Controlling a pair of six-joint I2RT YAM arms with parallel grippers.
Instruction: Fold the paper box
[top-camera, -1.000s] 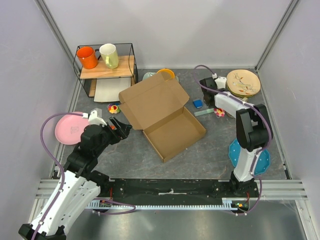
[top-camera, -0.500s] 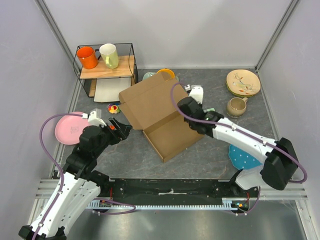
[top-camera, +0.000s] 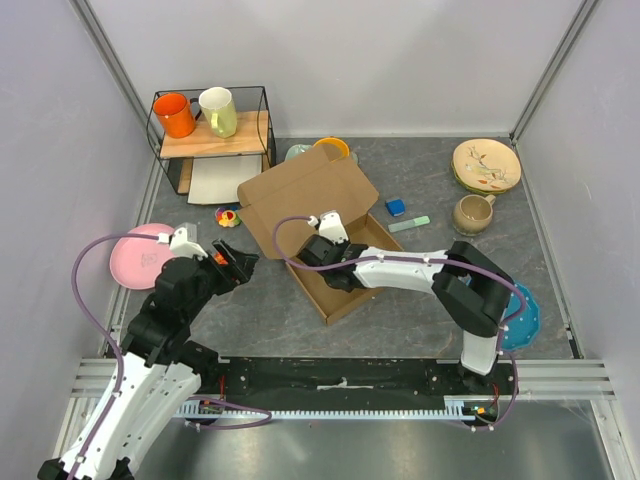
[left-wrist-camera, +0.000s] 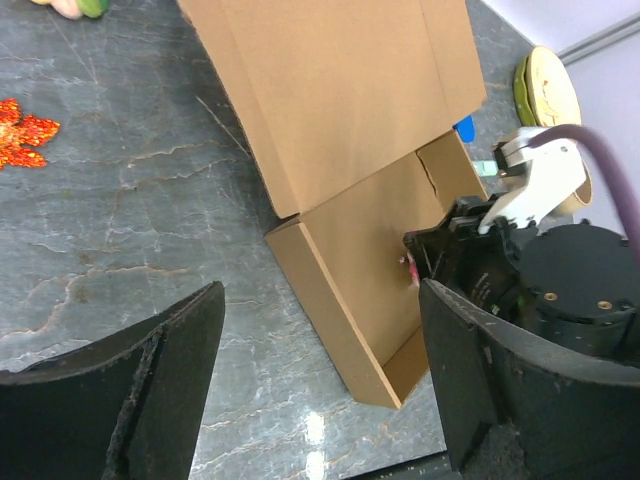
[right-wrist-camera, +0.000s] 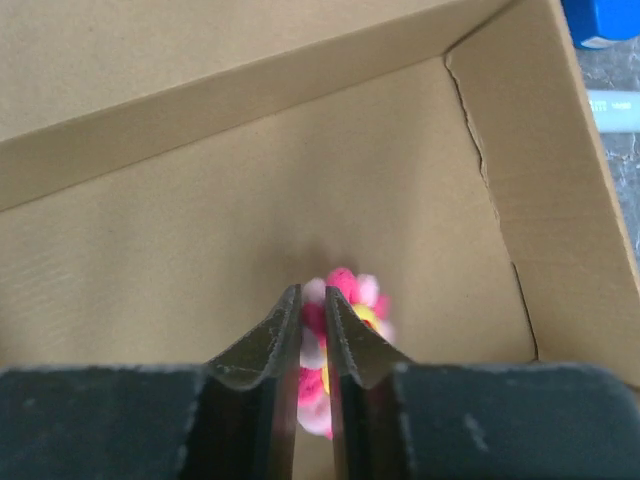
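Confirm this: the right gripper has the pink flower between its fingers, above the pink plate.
Not quite. The right gripper has the pink flower between its fingers above the floor of the paper box; the right wrist view shows it.

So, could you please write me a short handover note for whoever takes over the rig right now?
Left gripper: open, empty, hovering left of the box.
Right gripper: down inside the box's tray, closed on a pink flower.
Box: mid-table, tray sides up, lid open.
Done: tray formed, flower inside it.
Left: probably release the flower, pull the right arm out, close the lid.
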